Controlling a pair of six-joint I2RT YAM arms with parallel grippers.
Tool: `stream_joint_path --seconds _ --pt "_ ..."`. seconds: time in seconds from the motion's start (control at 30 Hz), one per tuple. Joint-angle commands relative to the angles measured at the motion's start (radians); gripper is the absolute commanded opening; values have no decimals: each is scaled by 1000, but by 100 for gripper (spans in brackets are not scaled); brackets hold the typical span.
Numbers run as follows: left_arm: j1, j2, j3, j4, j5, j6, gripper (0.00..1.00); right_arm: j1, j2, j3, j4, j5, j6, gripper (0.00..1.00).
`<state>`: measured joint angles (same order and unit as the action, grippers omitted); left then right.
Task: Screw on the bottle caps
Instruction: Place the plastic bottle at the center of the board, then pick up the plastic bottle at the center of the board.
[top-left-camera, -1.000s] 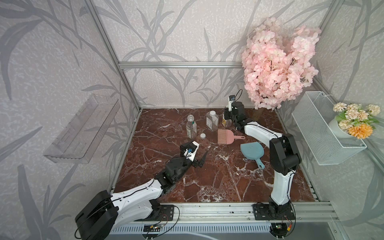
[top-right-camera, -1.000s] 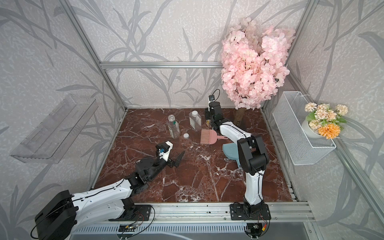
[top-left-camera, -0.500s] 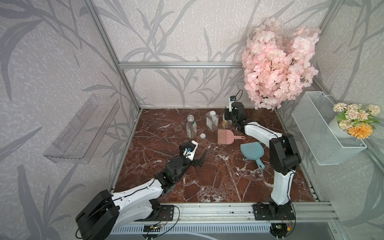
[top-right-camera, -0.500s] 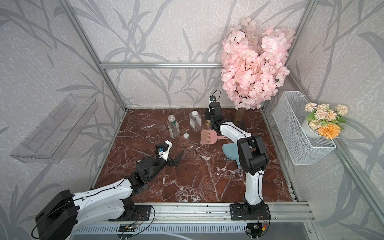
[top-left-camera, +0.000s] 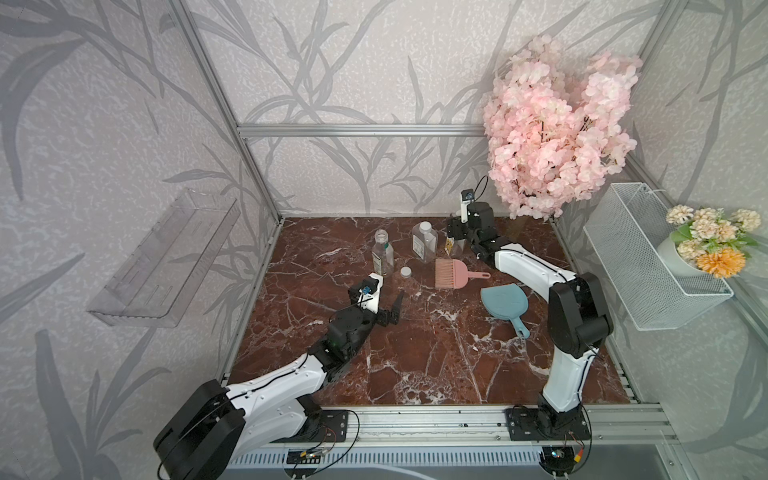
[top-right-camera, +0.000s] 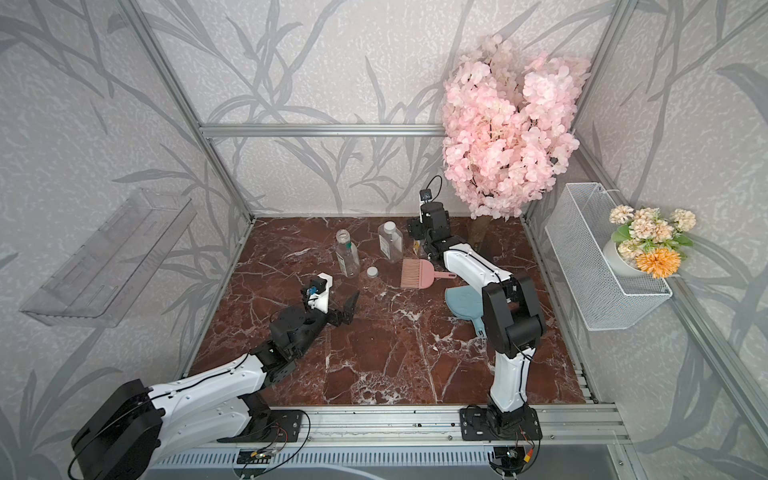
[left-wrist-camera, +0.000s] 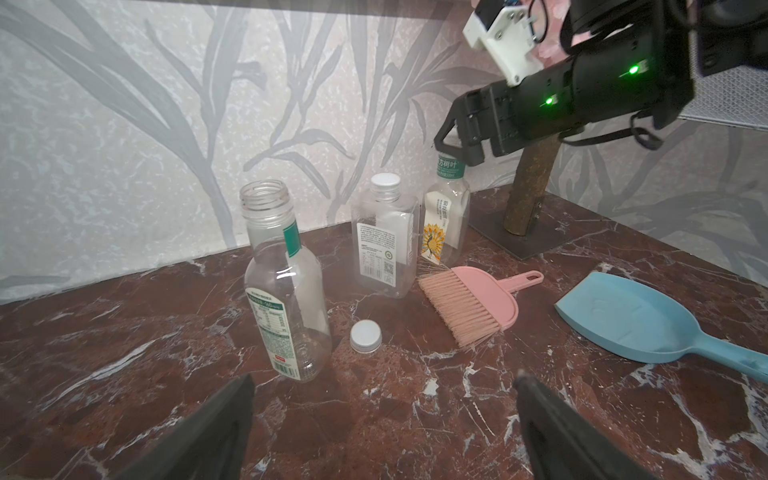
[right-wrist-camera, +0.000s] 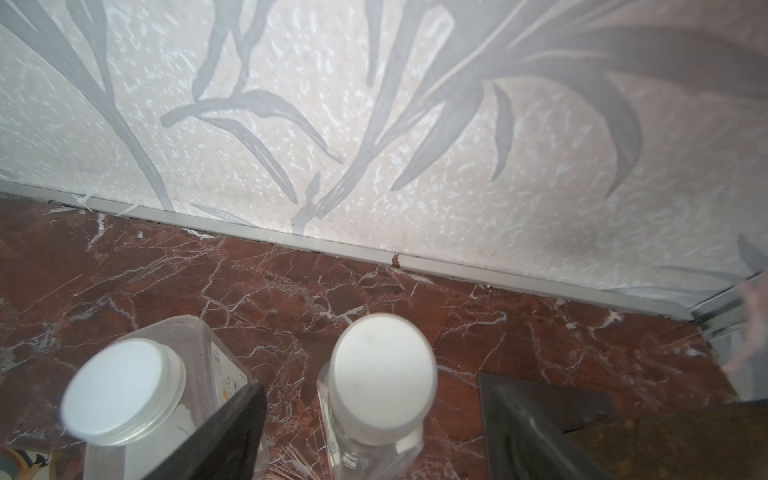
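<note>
Three clear bottles stand at the back of the marble table. The round open bottle (top-left-camera: 382, 251) (left-wrist-camera: 286, 286) has a loose white cap (top-left-camera: 405, 272) (left-wrist-camera: 365, 336) lying beside it. The squarer bottle (top-left-camera: 424, 243) (left-wrist-camera: 384, 249) wears a white cap (right-wrist-camera: 116, 386). The other round bottle (left-wrist-camera: 446, 216) carries a cap (right-wrist-camera: 384, 378). My right gripper (right-wrist-camera: 372, 388) (top-left-camera: 455, 232) is open just above it, a finger (right-wrist-camera: 224, 432) on each side and apart from the cap. My left gripper (left-wrist-camera: 383, 376) (top-left-camera: 388, 305) is open and empty, low over the table in front of the open bottle.
A pink brush (top-left-camera: 453, 273) lies just before the capped bottles, and a blue dustpan (top-left-camera: 505, 303) lies to its right. A pink blossom tree (top-left-camera: 557, 137) stands on a plate base (left-wrist-camera: 519, 245) in the back right corner. A wire basket (top-left-camera: 648, 257) hangs on the right wall.
My right gripper has opened and let go of the cap on the round bottle. The left arm has hardly moved.
</note>
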<state>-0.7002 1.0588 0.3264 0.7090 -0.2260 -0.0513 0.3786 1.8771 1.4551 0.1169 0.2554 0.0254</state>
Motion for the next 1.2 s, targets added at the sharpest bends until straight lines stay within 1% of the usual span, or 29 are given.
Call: stream_joint_path --seconds 0.0,0.1,0.2,0.3,0.43,0.53,0.73,0.93,1.17 --pt "21 13 -19 -25 -55 -64 100 -3 -88 -4 -21 1 -57 93" --pt "41 23 -24 -36 -85 -106 100 8 -127 -5 -37 -66 -87 94" --pt "64 30 -28 -55 -106 -154 100 45 -166 -15 -49 -128 -139 96" --pt "97 32 -41 -62 -107 -202 100 100 -219 -36 -50 -224 -147 98" --pt "132 32 -58 -63 -99 -256 100 196 -219 -33 -58 -335 -156 100" --pt "148 21 -69 -70 -104 -282 100 254 -164 9 -65 -401 -161 99" --pt "164 -31 -79 -117 -111 -285 100 322 13 144 -76 -466 -169 99" --pt "175 -87 -95 -144 -110 -288 100 324 163 278 -77 -459 -117 99" --pt "181 -101 -92 -155 -101 -285 100 324 291 396 -117 -415 -97 100"
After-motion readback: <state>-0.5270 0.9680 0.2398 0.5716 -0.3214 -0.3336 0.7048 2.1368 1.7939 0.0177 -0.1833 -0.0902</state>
